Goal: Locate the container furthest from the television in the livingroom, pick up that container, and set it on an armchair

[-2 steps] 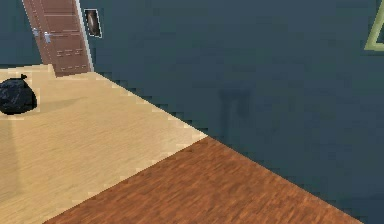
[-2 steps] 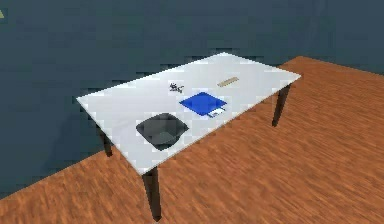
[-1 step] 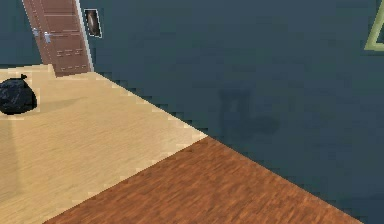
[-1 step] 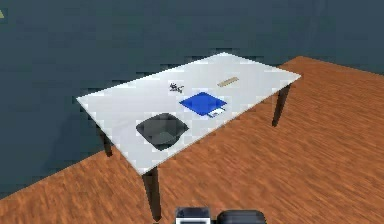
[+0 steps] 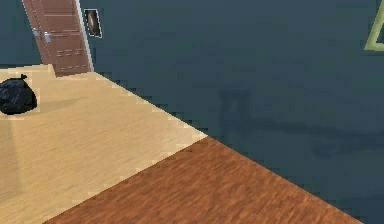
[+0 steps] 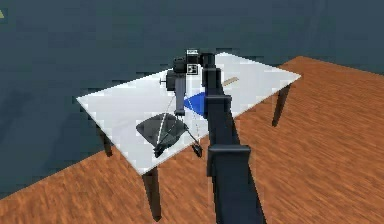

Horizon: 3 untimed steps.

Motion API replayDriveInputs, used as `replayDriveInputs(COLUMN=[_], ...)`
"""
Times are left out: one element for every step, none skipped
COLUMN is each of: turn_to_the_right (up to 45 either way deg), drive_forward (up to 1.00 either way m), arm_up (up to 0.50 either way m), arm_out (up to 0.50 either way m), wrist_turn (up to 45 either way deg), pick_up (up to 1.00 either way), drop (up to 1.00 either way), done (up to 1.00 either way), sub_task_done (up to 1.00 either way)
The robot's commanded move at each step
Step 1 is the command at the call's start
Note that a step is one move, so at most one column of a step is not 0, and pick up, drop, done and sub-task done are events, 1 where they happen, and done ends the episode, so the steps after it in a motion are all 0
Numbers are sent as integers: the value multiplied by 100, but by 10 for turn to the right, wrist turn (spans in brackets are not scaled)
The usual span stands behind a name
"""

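A door (image 5: 60, 35), a black bag (image 5: 17, 96) and a white bench (image 6: 115, 105) before a dark wall (image 5: 230, 60).
The bag lies on the pale floor (image 5: 90, 135) near the brown door. A small picture (image 5: 93, 22) hangs just beside the door, and a green frame (image 5: 375, 35) is at the forward view's right edge. The bench stands on red-brown wood floor (image 6: 330, 130) and carries a thin pale thing (image 6: 232, 80).

Arm (image 6: 226, 150) stretched out (end effector (image 6: 177, 108) at tip).
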Motion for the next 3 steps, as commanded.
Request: replayDriveInputs(turn_to_the_right=[0,0,0], drive_forward=[0,0,0], arm_up=[0,0,0], arm_out=[0,0,0], wrist_turn=[450,450,420], pick_up=[0,0,0], drop=[0,0,0], done=[0,0,0], sub_task_done=[0,0,0])
